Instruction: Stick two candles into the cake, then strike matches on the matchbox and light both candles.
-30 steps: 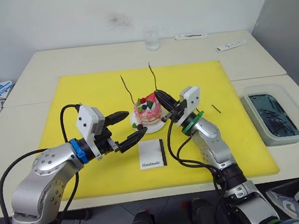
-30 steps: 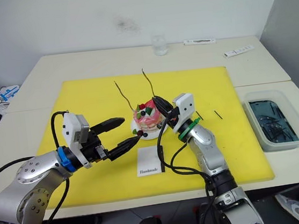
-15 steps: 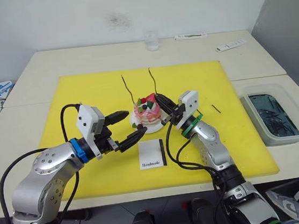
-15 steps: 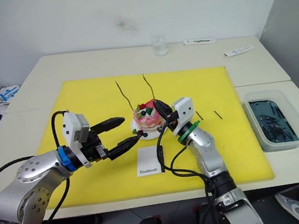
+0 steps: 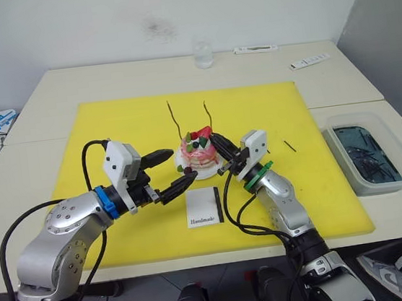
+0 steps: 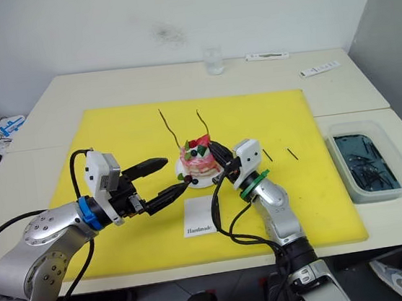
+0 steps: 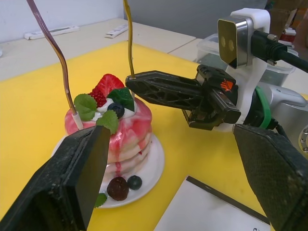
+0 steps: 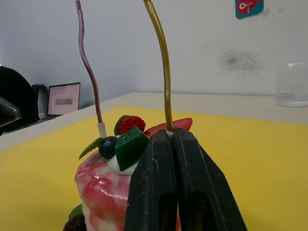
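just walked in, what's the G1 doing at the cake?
It is planting candles. The right gripper is shut on the second candle, holding it by its foot at the top of the cake. The first candle already stands in the cake's top. The left gripper is open, one finger at the plate's edge. The matchbox lies in front of the cake and two matches lie on the yellow mat, untouched.

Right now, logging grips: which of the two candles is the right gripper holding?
The gold candle by the strawberry; the right gripper pinches its base. The purplish candle stands free.
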You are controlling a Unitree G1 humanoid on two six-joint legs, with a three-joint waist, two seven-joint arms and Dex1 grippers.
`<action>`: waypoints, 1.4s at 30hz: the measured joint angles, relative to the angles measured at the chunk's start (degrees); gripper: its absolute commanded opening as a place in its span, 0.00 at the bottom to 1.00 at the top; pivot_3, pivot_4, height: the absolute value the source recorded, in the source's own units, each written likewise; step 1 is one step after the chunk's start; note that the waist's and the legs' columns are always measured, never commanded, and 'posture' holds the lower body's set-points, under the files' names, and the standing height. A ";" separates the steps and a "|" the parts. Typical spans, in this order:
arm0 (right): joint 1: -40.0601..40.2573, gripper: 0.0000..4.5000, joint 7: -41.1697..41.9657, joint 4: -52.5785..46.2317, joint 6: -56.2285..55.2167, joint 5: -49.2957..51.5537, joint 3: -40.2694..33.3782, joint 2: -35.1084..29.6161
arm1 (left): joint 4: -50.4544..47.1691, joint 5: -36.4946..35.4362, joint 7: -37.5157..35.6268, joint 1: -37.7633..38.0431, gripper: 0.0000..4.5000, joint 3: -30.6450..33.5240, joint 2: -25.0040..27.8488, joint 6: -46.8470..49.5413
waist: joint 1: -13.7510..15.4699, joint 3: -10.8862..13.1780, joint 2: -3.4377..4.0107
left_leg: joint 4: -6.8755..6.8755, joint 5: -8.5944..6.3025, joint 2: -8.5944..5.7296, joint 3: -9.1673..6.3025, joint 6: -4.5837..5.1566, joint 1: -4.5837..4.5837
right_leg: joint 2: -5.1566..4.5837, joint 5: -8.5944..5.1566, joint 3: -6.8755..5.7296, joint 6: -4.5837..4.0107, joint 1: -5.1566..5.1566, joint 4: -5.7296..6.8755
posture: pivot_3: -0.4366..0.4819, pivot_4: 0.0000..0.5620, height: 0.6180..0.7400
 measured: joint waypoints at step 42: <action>16.89 0.62 7.08 -45.30 28.06 10.63 -5.32 -28.47 | 1.79 -4.42 -5.74 0.15 1.00 0.43 6.07 5.45 | -0.26 0.01 0.01 | -0.03 -0.01 -0.01 -0.02 0.01 -0.06 | -0.01 -0.23 -0.01 -0.34 -0.03 -0.04 | 0.48 0.27 1.00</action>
